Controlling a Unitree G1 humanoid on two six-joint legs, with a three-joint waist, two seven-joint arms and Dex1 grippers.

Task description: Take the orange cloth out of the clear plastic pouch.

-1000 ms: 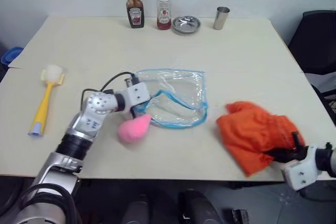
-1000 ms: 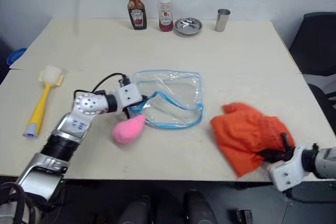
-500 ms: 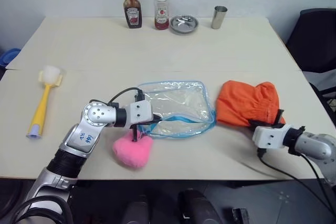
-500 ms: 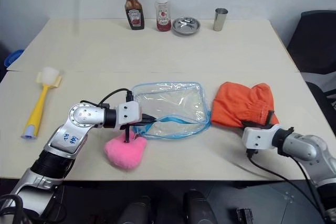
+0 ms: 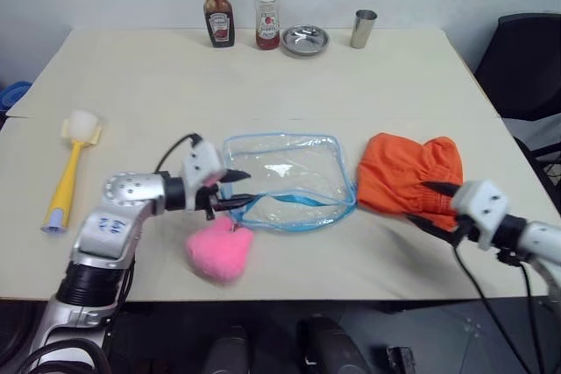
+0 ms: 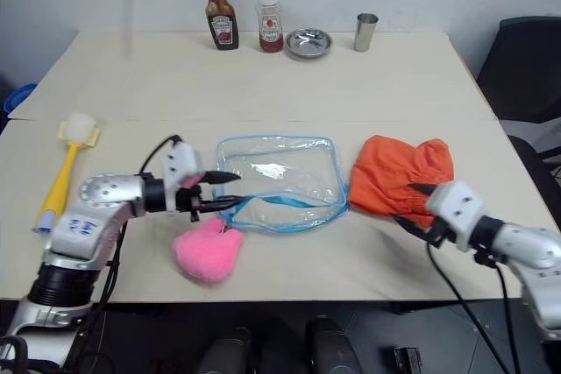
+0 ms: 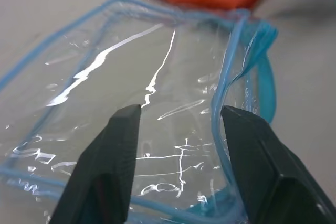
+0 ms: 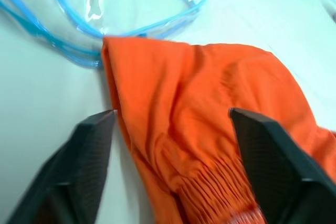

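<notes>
Beige table (image 5: 263, 67): along the far edge, two sauce bottles side by side, a dark ketchup bottle (image 5: 215, 17) and a red sauce bottle (image 5: 267, 17), then a small steel dish (image 5: 305, 39) and a steel cup (image 5: 362, 29). Yellow-handled brush (image 5: 72, 168) lies on the left side, pink plush (image 5: 217, 249) near the front edge. Dark chair (image 5: 521, 67) off the table's right side.

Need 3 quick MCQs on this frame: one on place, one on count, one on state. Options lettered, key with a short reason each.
1. Where does the orange cloth lie?
A. inside the pouch
B. on the table, right of the clear plastic pouch
C. on the yellow brush

2. How many sauce bottles stand at the table's far edge?
A. one
B. two
C. four

3. How are the grippers?
A. both open, holding nothing
B. both clamped on the cloth
C. left clamped on the pink plush

Key: 1 B, cloth outside the pouch; 2 B, two bottles; 3 A, left gripper and right gripper fingers spread.
</notes>
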